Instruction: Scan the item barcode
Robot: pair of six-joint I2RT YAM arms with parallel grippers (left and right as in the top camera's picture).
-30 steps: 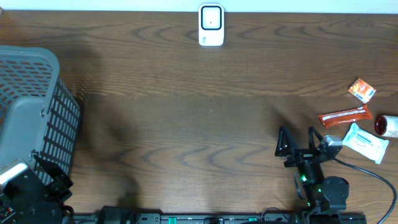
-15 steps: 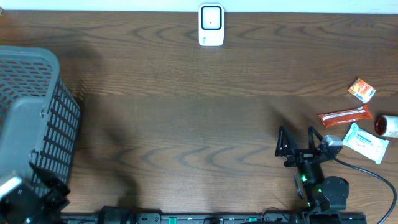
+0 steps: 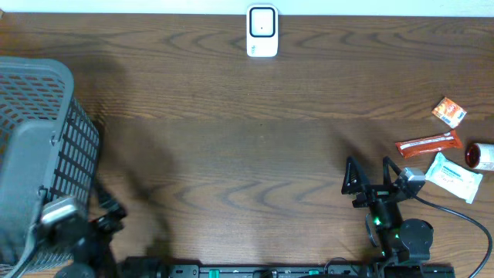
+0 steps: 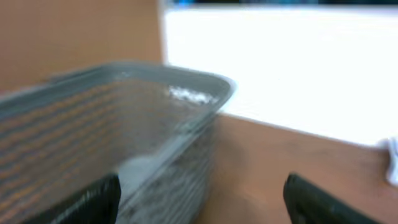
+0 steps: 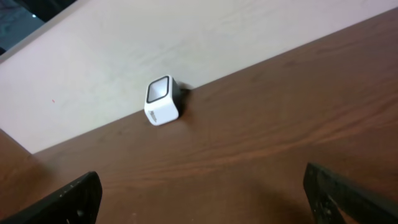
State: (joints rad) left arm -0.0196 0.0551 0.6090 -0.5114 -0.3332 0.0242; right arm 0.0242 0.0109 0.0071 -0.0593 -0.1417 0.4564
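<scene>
Change: the left arm swings in from the robot-side corner and now sits at the near right corner of the basket (image 3: 35, 131), far left of the scanner (image 3: 262, 32). A second ago it was tucked lower, nearer the frame edge. The left wrist view is motion-blurred, so I judge the arm is mid-move. The left gripper (image 4: 202, 202) has its fingers spread wide with nothing between them. It looks along the basket wall. A pale patch inside the basket is too blurred to identify.

The scanner stands upright at the far edge of the table (image 3: 231, 139), same spot as before, with nothing in front of its window.

The right gripper (image 3: 369, 176) is right of the scanner on the robot's side, fingers fully apart and empty. It has not moved across the frames, and its camera faces the scanner.

The items lie well right of the scanner, untouched and unshifted: small orange packet (image 3: 448, 112), orange stick pack (image 3: 428, 144), white pack (image 3: 453, 177), red-capped jar (image 3: 482, 155). The white pack is just beyond the right gripper.

What this means: nothing is held and nothing is at the scanner, so this looks like a gap between items. The next scan likely starts with a pick from that right-hand group.
</scene>
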